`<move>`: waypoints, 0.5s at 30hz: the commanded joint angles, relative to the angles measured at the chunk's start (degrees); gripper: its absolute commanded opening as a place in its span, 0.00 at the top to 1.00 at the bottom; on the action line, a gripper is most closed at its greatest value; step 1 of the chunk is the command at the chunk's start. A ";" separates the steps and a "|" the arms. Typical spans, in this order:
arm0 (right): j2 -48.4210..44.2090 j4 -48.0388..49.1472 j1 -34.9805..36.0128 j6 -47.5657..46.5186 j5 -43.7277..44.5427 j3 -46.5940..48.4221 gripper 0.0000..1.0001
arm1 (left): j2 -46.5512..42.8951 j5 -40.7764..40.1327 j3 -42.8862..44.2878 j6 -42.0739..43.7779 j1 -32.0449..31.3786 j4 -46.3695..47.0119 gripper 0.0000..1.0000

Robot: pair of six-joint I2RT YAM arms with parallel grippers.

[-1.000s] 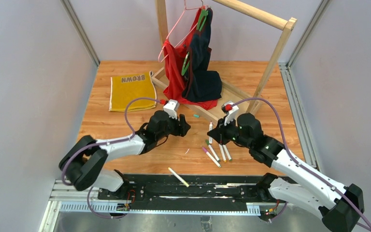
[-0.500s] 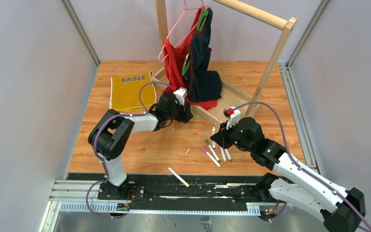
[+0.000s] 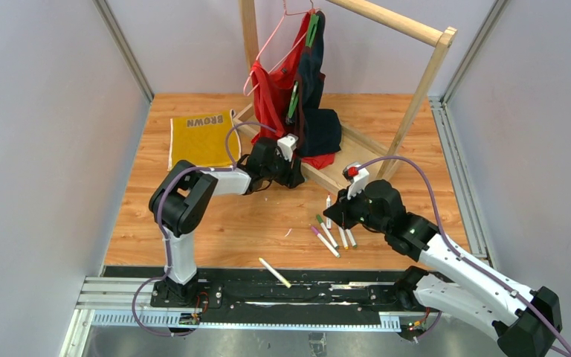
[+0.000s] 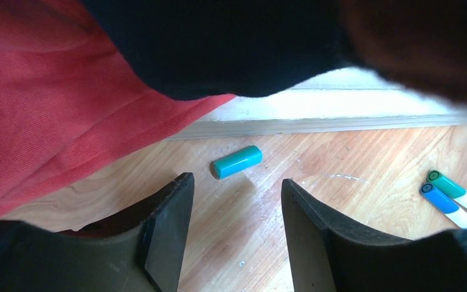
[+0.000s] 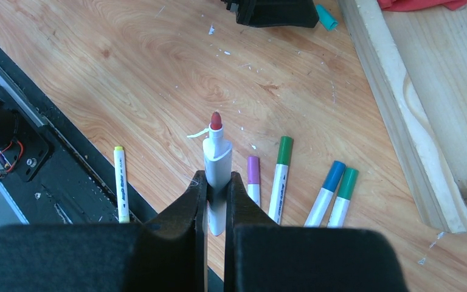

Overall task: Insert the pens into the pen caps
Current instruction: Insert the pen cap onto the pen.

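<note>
White-barrelled pen (image 5: 217,165), bare red tip

A light wooden surface (image 3: 193,216) is enclosed on the left, right and far sides by plain pale grey walls (image 3: 37,149), which are joined at the far corners by aluminium posts (image 3: 123,48). Toward the back, a pale wooden clothes rack (image 3: 427,82) is set on the surface, with a red garment (image 3: 268,104) and a dark navy garment (image 3: 316,126) hung on hangers and draped onto its base. A yellow cloth (image 3: 202,141) lettered BROWN is laid flat to the rack's left, the near edge is bordered by a black plate (image 3: 327,286) and metal rails (image 3: 119,301), and the scene is lit evenly and softly.
</note>
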 commanded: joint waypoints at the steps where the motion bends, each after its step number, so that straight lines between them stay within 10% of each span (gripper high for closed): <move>1: -0.20 0.94 0.38 0.62 -1.00 -0.37 0.99 | 1.05 4.50 1.43 1.99 0.56 0.03 0.41; 15: -3.04 0.09 0.44 1.06 -1.09 -1.06 0.99 | 6.50 5.08 3.83 1.63 0.44 0.02 0.42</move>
